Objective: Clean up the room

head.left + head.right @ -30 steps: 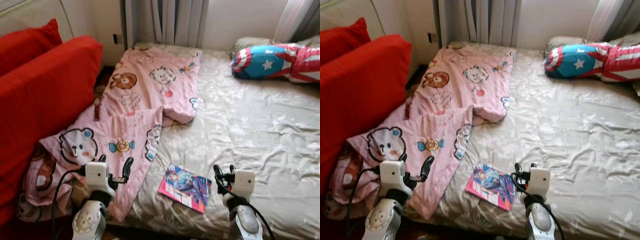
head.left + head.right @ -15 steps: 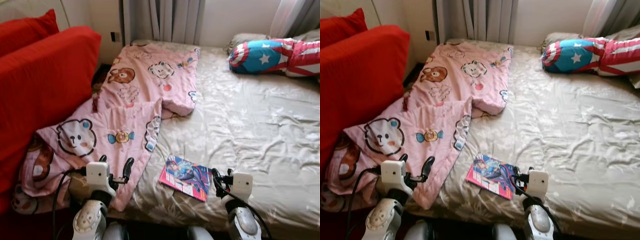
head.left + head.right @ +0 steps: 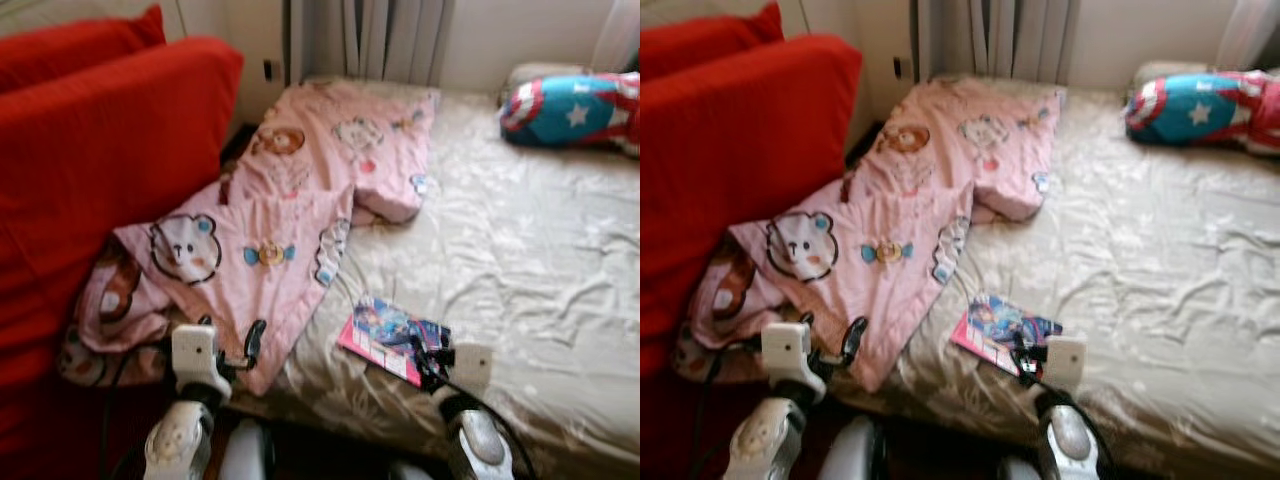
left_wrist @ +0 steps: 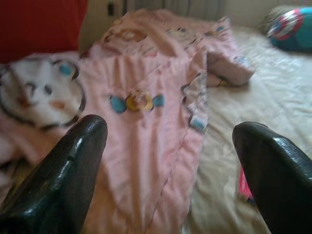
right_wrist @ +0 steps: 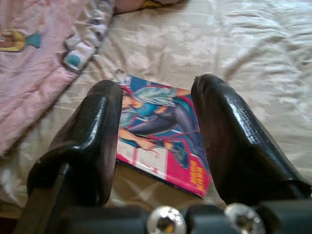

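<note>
A colourful magazine (image 3: 385,333) lies flat on the beige bed sheet (image 3: 530,260) near the bed's front edge. My right gripper (image 3: 428,354) hovers at the magazine's near right corner. In the right wrist view its open fingers (image 5: 92,136) frame the magazine (image 5: 161,131) with nothing held. A pink cartoon-print blanket (image 3: 300,190) sprawls over the bed's left side and hangs off the edge. My left gripper (image 3: 232,338) is open just before the blanket's hanging corner. The left wrist view looks along its fingers (image 4: 63,180) at the blanket (image 4: 141,131).
A red sofa (image 3: 90,170) with a red cushion stands close on the left, with the blanket bunched against it. A star-and-stripes pillow (image 3: 575,110) lies at the bed's far right. Grey curtains (image 3: 390,40) hang behind the bed.
The camera has swung left, so the scene sits further right. My right gripper now reaches the magazine's near corner. The left gripper has moved lower.
</note>
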`<state>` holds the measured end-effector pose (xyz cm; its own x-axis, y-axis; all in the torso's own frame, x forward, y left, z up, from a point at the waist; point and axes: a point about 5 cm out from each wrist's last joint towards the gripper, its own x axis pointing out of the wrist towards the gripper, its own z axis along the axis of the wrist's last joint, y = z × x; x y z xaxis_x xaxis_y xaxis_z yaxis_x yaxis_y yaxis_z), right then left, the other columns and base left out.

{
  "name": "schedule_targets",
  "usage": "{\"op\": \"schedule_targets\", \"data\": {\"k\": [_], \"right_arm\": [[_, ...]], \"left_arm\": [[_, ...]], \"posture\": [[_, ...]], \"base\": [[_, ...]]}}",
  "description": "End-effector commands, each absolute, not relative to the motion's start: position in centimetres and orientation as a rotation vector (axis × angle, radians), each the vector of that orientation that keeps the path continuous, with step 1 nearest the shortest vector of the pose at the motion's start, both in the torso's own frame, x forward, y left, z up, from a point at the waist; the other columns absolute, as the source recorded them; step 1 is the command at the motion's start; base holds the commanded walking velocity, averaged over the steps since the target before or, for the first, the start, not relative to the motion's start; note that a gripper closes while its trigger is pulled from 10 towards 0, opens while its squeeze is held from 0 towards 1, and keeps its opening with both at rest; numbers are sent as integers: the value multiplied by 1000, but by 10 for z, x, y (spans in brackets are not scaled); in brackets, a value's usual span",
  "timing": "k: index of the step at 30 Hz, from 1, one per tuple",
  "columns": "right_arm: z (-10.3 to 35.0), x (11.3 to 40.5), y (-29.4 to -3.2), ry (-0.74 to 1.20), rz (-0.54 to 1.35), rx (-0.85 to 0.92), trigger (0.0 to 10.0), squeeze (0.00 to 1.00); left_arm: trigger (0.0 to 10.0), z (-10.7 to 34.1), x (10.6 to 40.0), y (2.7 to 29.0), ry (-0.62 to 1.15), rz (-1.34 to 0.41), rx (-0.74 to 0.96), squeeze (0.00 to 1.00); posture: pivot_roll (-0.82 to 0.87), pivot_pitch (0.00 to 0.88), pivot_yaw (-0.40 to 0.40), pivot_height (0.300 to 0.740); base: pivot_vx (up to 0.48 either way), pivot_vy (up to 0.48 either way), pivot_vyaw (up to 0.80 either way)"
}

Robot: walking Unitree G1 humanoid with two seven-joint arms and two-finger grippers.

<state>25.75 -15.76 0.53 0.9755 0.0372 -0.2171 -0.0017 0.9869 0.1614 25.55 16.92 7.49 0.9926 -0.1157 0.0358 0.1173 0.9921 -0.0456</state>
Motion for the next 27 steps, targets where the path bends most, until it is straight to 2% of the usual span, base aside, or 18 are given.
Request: {"op": "schedule_targets", "data": {"k": [1,27], "right_arm": [[2,254,-162,234,4,164,10000,0],[-1,254,-158,251,23,164,10000,0]], "left_arm": [[10000,75,256,166,-31,-130,-45,0],[10000,76,256,166,-18,-131,-64,0]], "posture": [[-64,91,-41,640],[-58,107,-41,640]], "base": [[0,0,0],[0,0,0]]}}
